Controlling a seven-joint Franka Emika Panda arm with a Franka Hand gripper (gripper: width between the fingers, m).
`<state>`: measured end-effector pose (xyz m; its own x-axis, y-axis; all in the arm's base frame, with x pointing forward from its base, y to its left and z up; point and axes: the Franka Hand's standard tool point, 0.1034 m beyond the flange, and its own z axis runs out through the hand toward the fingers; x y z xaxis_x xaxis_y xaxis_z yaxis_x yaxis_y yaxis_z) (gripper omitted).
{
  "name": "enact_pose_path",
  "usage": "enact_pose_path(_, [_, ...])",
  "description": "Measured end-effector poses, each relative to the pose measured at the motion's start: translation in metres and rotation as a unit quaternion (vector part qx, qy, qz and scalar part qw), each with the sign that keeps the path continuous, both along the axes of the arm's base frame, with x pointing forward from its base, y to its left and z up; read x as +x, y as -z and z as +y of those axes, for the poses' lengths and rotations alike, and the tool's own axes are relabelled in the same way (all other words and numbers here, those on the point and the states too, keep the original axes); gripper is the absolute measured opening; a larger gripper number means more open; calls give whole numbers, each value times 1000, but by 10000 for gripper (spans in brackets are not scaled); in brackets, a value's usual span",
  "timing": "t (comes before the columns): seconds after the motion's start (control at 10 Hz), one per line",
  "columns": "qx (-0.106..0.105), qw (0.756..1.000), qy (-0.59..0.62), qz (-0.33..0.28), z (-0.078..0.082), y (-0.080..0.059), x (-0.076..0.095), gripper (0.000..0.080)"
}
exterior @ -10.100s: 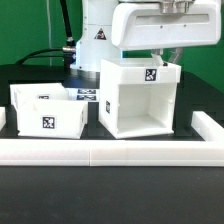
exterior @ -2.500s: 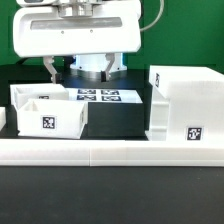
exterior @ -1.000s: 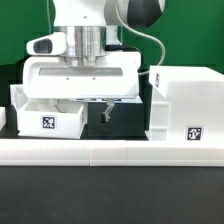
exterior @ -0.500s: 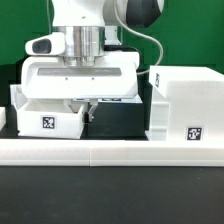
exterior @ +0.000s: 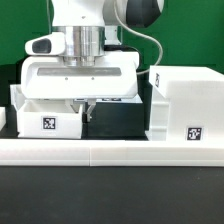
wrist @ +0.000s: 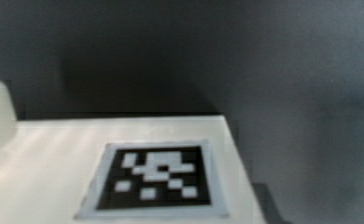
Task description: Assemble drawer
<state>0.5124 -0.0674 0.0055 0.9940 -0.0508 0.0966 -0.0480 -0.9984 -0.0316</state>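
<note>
The drawer's tall white box (exterior: 186, 100) stands at the exterior view's right, with a tag low on its front. A shallow white tray (exterior: 46, 116) with a tag on its front sits at the exterior view's left. My gripper (exterior: 88, 108) hangs low astride the tray's right wall, just behind its front corner. The jaws are almost closed. The wrist view is blurred. It shows a white surface with a black-and-white tag (wrist: 156, 178) close below, against the black table (wrist: 197, 60).
The long low white border rail (exterior: 110, 150) runs across the front. The white robot hand (exterior: 80, 80) fills the middle and hides part of the marker board. A green wall is behind. Black table (exterior: 118, 118) lies between the tray and the box.
The tall box has gone from the middle to the exterior view's right. The hand has come down over the tray's right wall. In the last second the fingertip shifted left toward the tray's wall.
</note>
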Motion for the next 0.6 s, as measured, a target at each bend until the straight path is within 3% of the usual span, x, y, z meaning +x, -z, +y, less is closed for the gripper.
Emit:
enact_pose_path(0.2, [2,1000,-8,5,3,-1,0,41])
enact_pose_path(0.3, [8,999,-36,22,11,-8,0,41])
enact_pose_path(0.6, [3,993,-119,26,14,-13,-3,41])
